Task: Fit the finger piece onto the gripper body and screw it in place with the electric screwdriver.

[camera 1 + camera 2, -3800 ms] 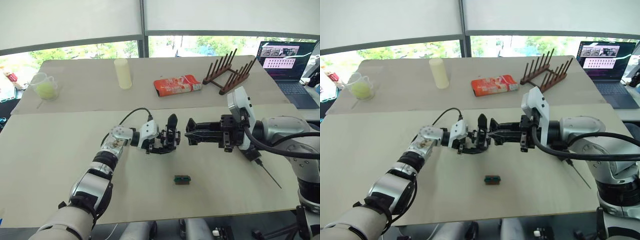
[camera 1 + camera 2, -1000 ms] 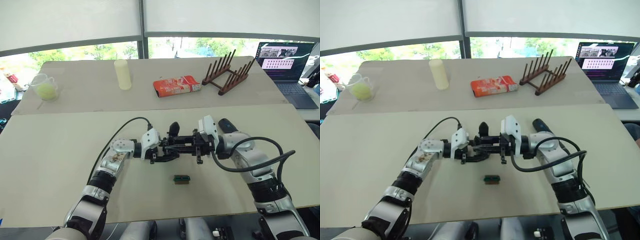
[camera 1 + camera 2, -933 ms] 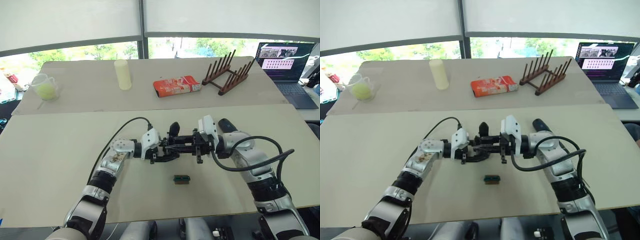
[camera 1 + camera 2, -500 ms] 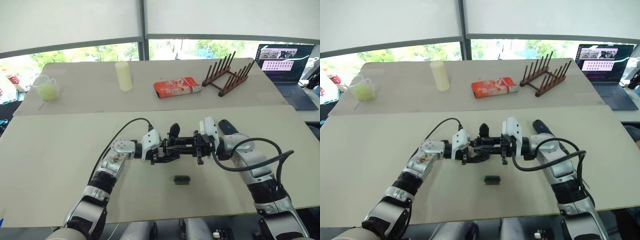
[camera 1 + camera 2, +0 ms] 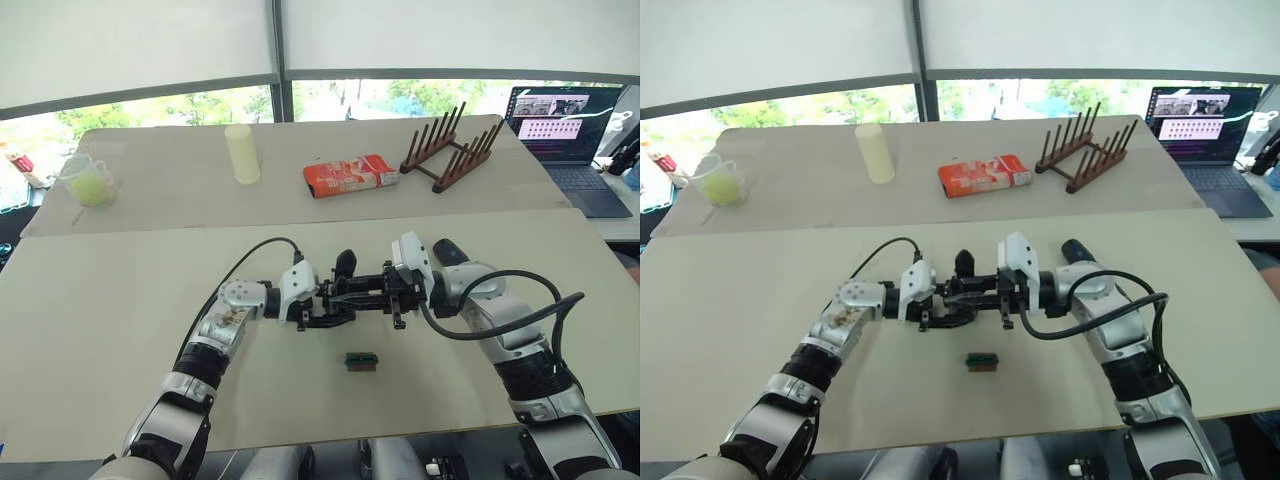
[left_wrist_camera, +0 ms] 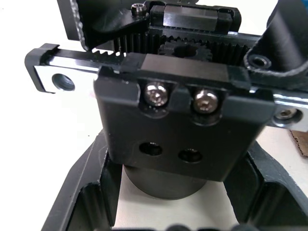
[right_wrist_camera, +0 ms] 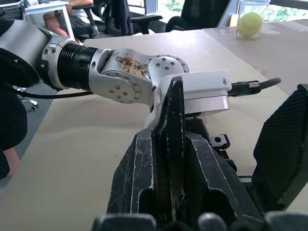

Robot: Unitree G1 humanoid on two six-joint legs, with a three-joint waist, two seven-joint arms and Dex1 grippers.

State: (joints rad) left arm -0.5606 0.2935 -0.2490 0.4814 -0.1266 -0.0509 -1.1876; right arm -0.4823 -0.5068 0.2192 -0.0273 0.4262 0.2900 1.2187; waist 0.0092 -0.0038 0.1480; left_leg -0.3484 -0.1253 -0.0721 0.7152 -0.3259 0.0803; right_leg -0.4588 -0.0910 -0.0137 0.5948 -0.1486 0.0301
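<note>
The gripper body, a small black assembly with one pointed finger standing up, sits at mid-table. My left gripper is shut on its round base; its toothed rack and two screws face the left wrist camera. My right gripper reaches in from the right, shut on the finger piece, a black wedge whose tip meets the gripper body. The black rear end of the electric screwdriver pokes out behind my right wrist; the rest is hidden under the arm.
A small green-brown block lies in front of the grippers. On the far table are a cup with a green ball, a pale cylinder, a red packet, a wooden rack and a laptop.
About four seconds ago my right gripper stood apart to the right of the gripper body; it has closed in against it. Over the last second both arms hold still; only the camera shifted slightly.
</note>
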